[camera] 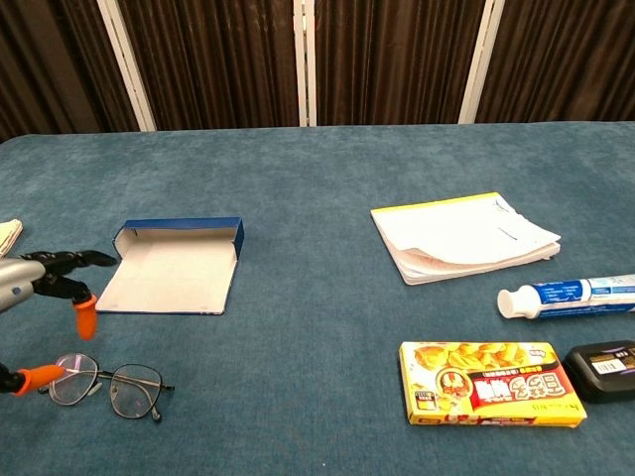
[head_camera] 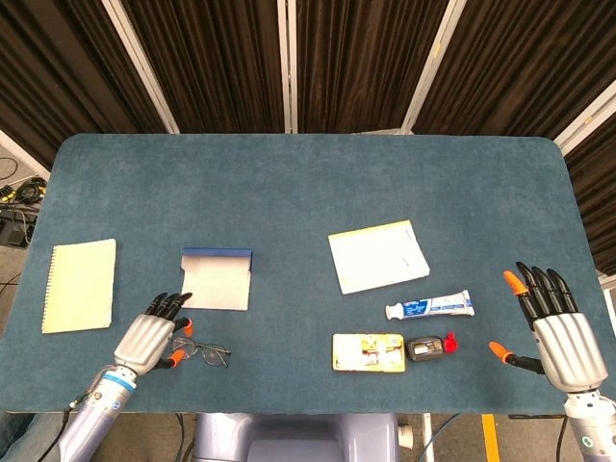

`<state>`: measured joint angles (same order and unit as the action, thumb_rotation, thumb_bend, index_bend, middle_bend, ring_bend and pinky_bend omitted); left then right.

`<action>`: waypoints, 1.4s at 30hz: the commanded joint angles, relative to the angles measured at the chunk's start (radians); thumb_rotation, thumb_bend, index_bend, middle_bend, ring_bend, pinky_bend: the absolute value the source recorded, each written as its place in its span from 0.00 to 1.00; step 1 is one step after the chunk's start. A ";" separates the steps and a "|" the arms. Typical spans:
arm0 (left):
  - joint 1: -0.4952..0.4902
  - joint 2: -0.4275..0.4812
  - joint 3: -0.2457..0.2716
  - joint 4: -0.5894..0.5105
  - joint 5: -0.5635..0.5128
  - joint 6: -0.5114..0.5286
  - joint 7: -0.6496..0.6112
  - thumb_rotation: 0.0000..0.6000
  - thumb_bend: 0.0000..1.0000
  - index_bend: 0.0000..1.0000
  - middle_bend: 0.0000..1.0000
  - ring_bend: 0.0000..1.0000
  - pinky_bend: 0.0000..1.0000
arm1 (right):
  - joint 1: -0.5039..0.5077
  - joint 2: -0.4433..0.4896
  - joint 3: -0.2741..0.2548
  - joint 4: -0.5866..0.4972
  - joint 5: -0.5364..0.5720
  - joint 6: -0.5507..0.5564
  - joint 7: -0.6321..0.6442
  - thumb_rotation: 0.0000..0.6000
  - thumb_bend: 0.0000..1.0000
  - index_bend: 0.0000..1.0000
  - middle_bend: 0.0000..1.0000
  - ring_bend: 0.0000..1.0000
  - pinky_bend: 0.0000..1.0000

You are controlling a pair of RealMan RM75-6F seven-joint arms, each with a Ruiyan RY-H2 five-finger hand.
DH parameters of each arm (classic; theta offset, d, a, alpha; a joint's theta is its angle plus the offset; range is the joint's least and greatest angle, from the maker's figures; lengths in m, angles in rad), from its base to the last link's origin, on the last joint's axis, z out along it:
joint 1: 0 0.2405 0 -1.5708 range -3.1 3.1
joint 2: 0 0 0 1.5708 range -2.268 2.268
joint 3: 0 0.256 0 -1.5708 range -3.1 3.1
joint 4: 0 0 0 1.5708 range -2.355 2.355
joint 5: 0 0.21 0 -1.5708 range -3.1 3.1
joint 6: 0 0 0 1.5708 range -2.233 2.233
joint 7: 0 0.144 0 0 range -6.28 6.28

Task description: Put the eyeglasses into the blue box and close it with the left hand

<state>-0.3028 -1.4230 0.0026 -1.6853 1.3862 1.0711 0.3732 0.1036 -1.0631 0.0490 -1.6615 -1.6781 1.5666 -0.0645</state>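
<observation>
The eyeglasses [head_camera: 204, 352] [camera: 107, 384] lie flat near the front edge of the table, thin dark frame, lenses up. Behind them the blue box [head_camera: 217, 279] [camera: 176, 266] lies open, its pale lid flap spread toward me. My left hand [head_camera: 151, 336] [camera: 45, 297] hovers over the left end of the eyeglasses, fingers apart, holding nothing. In the chest view its orange tips bracket the left lens. My right hand [head_camera: 558, 330] stays at the table's front right corner, fingers spread and empty.
A yellow notepad [head_camera: 79, 285] lies at the far left. Right of centre sit a white booklet [head_camera: 377, 255] [camera: 464, 236], a toothpaste tube [head_camera: 429, 307] [camera: 569, 296], a yellow packet [head_camera: 368, 351] [camera: 489, 383] and a small black device [head_camera: 423, 347] [camera: 602, 369].
</observation>
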 commanded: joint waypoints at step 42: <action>-0.042 -0.103 0.024 0.050 -0.100 -0.005 0.069 1.00 0.50 0.50 0.00 0.00 0.00 | 0.003 0.009 -0.001 0.002 0.000 0.000 0.021 1.00 0.00 0.00 0.00 0.00 0.00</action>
<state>-0.3447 -1.5261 0.0270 -1.6352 1.2857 1.0658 0.4425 0.1062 -1.0544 0.0485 -1.6593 -1.6778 1.5665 -0.0432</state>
